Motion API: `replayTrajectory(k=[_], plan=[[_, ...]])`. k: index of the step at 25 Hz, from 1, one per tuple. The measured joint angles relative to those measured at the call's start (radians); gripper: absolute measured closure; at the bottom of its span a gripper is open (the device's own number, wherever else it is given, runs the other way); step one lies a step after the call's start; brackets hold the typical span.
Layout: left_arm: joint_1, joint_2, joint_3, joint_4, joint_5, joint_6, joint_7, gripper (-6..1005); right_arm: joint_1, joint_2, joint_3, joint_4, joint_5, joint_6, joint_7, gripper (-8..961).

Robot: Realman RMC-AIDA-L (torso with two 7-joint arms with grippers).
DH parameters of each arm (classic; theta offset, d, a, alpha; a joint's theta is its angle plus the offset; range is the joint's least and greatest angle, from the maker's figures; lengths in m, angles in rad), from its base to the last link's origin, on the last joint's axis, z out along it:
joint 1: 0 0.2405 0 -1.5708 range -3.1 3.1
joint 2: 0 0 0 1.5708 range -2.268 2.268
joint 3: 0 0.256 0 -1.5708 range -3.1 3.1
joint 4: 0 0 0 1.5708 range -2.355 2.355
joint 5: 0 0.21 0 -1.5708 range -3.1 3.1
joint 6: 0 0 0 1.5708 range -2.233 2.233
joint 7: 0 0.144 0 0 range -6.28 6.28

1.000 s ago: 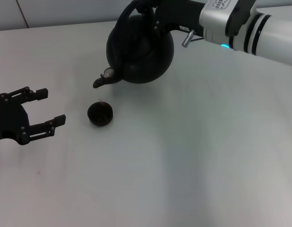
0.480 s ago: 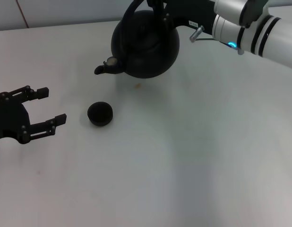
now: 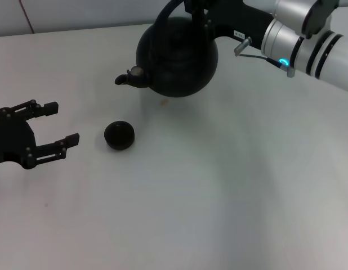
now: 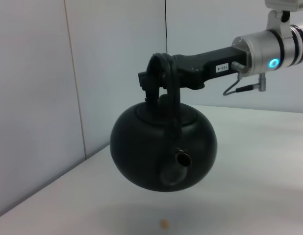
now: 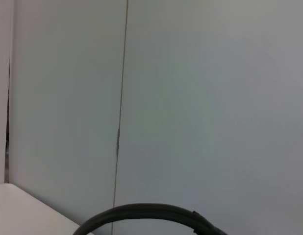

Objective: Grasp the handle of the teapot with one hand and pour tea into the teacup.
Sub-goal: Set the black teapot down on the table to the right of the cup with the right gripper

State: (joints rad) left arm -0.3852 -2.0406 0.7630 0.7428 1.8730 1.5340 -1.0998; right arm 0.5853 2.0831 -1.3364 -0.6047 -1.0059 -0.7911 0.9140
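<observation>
Above the far side of the white table (image 3: 219, 197) hangs the large round matte-black teapot (image 3: 177, 59), lifted clear of the surface as the left wrist view shows, with a shadow and a small tan spot (image 4: 164, 224) on the tabletop beneath it. Its thick black arched handle (image 4: 167, 83) rises over the lid, and the right gripper (image 4: 154, 78) is clenched on the top of that loop, reaching in from the robot's right on a black-and-white forearm; holding the bail at its crest lets the pot swing level and be tipped by turning the wrist. At this moment the pot sits nearly upright, its short stubby spout (image 3: 129, 77) pointing toward the robot's left, so no tea would be running out. The tiny round dark brown-black handleless teacup (image 3: 119, 135) stands on the table nearer the robot, apart from the pot and not under the spout, so a pour would likely need the pot carried toward it first. The right wrist view shows only a curve of the handle (image 5: 151, 215) against a pale wall. The left gripper (image 3: 53, 126) rests low at the robot's left, near the cup but not touching it, its black fingers spread and empty, apparently parked out of the way.
</observation>
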Motion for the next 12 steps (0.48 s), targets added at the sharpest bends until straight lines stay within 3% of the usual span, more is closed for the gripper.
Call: replayTrajectory(k=[12], plan=[[-0.001,-0.005,-0.001,0.009,0.000,0.000,0.000,211,-0.019,0.002,0.025,0.046,0.004,-0.005,-0.004,865]])
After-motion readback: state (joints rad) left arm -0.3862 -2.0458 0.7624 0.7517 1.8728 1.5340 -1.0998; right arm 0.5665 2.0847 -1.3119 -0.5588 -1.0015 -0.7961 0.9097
